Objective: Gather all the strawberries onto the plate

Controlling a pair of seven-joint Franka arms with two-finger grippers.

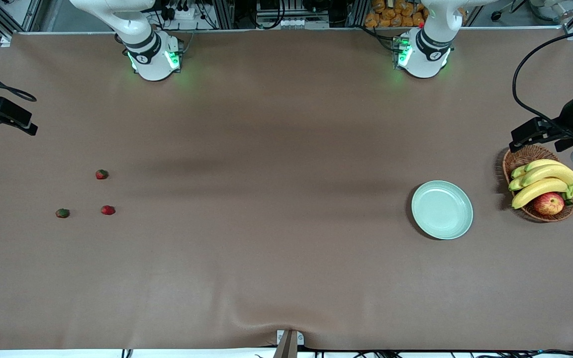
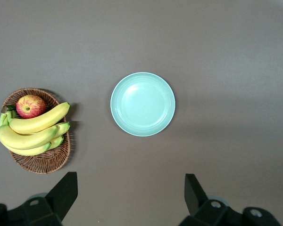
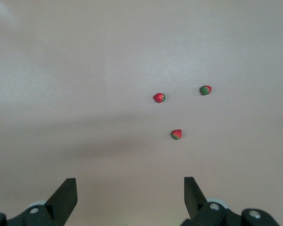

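Three strawberries lie on the brown table toward the right arm's end: one red, one red nearer the front camera, and a darker green one. The right wrist view shows them too, two red and the dark one. The pale mint-green plate sits empty toward the left arm's end, also in the left wrist view. My right gripper is open and empty, high over the table edge. My left gripper is open and empty beside the basket.
A brown wicker basket with bananas and a red-yellow apple stands beside the plate at the left arm's end; it also shows in the left wrist view. A small clamp sits at the table's front edge.
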